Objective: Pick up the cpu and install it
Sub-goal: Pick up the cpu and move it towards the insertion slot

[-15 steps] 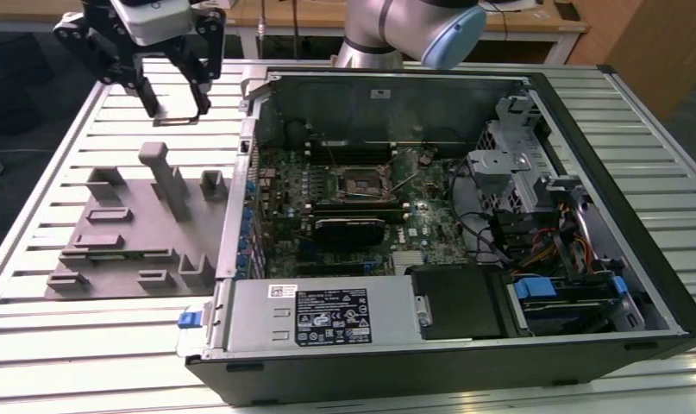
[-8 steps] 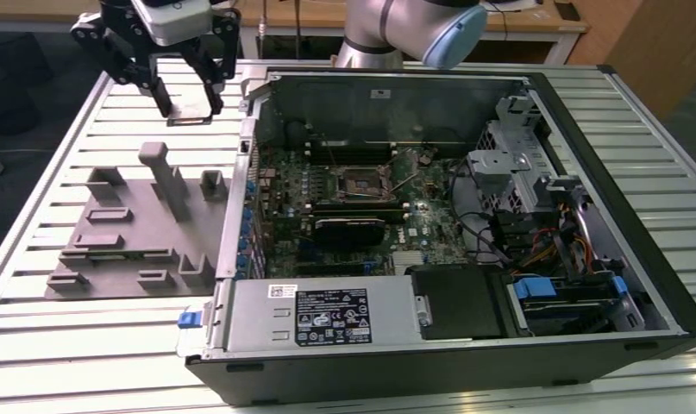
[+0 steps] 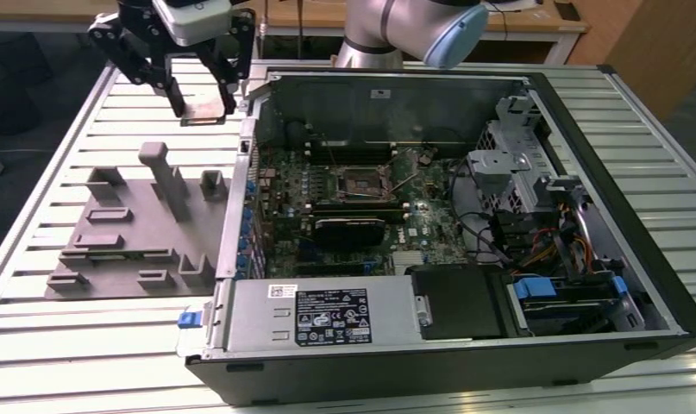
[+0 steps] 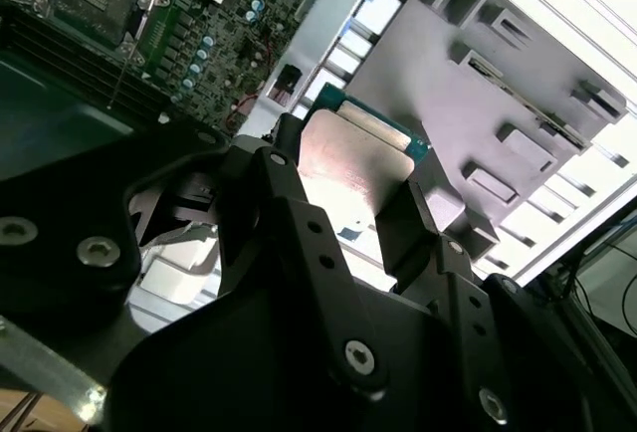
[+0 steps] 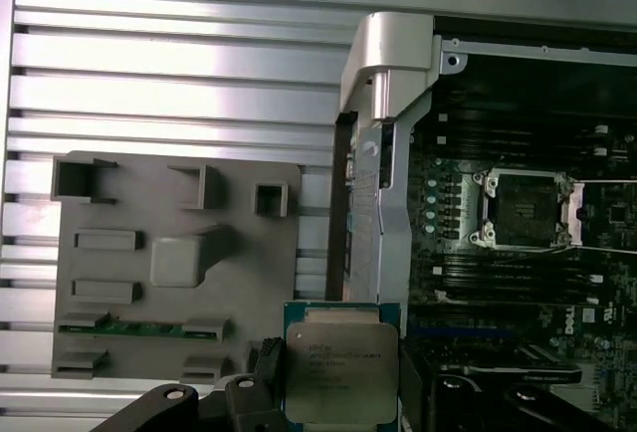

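Note:
My gripper is shut on the cpu, a flat square chip with a silver top and pale green rim, held level in the air. It hangs over the slatted table, just outside the open computer case's far corner on the exterior view's left. In both wrist views the cpu sits clamped by two opposite edges between the black fingers. The open cpu socket lies on the motherboard inside the case, well apart from the chip.
A grey fixture plate with raised blocks and a tall post lies on the table beside the case, below the gripper. The case's metal side wall stands between the gripper and the motherboard. Cables and drive bays fill the case's right side.

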`<action>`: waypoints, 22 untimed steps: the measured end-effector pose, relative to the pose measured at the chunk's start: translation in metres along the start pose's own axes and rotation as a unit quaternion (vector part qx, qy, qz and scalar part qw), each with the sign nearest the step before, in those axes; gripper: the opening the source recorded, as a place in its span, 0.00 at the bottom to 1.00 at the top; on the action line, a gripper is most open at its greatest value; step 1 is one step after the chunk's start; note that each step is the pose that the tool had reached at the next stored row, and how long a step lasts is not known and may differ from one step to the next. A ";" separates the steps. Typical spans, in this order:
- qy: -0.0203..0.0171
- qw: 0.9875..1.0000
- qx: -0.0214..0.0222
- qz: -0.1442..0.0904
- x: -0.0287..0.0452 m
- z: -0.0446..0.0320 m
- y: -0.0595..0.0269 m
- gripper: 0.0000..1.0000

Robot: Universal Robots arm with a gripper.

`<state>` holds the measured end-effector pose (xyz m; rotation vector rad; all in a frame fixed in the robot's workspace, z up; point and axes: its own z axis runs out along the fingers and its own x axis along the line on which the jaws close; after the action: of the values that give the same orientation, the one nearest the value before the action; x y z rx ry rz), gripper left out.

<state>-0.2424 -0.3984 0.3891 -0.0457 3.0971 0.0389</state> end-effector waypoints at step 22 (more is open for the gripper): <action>0.000 1.000 0.000 0.000 -0.0463 0.0020 -0.0014 0.55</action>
<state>-0.1960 -0.3984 0.3891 -0.0458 3.0974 0.0389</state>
